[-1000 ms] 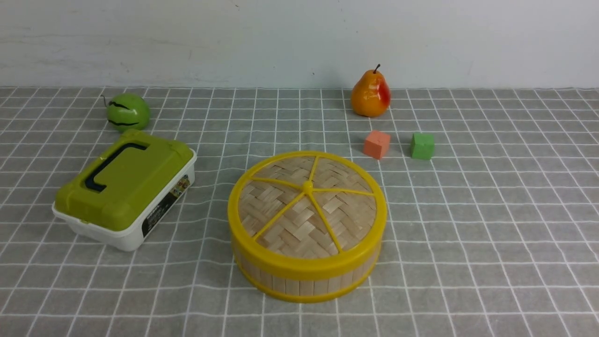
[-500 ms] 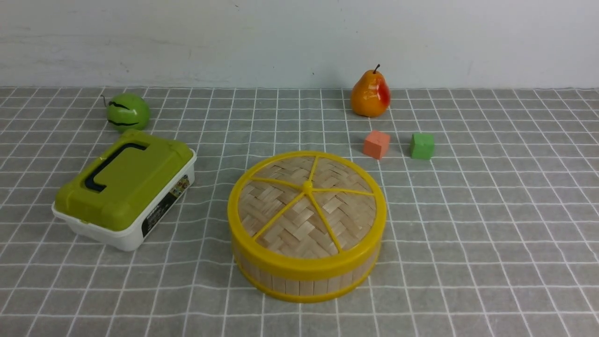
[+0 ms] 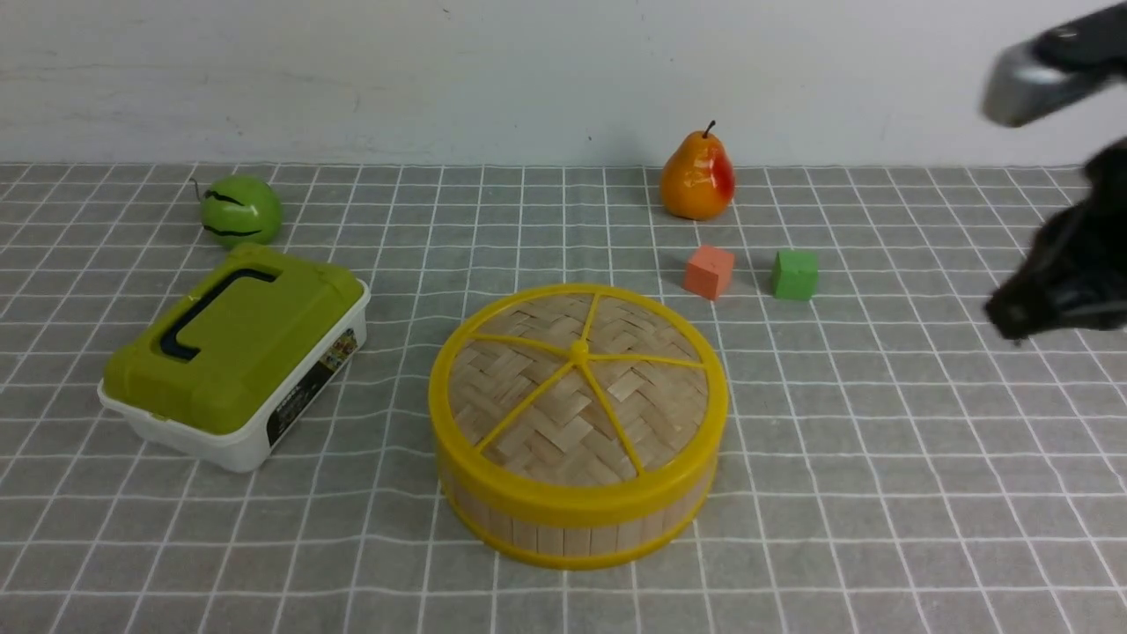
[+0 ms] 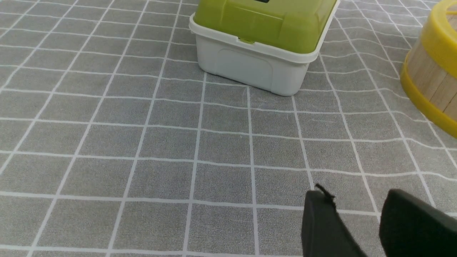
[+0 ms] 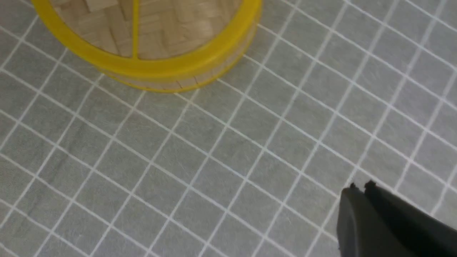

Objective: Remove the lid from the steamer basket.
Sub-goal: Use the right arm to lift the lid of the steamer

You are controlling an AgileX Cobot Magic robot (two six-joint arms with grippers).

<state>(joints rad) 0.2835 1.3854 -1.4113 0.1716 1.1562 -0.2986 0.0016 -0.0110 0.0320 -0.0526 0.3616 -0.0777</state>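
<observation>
Right gripper [image 5: 360,186]: fingers clenched together, empty, newly brought into the front view well to the right of the steamer basket [image 3: 577,528]. Left gripper [image 4: 357,200]: fingers parted, empty, left of the steamer basket. The lid [image 3: 577,387] is seated on it; the approach is judged begun.

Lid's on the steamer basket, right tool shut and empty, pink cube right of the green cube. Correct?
No: the front view shows the pink cube left of the green cube. The rest holds: the lid is on the steamer basket, and the right tool is shut and empty.
</observation>
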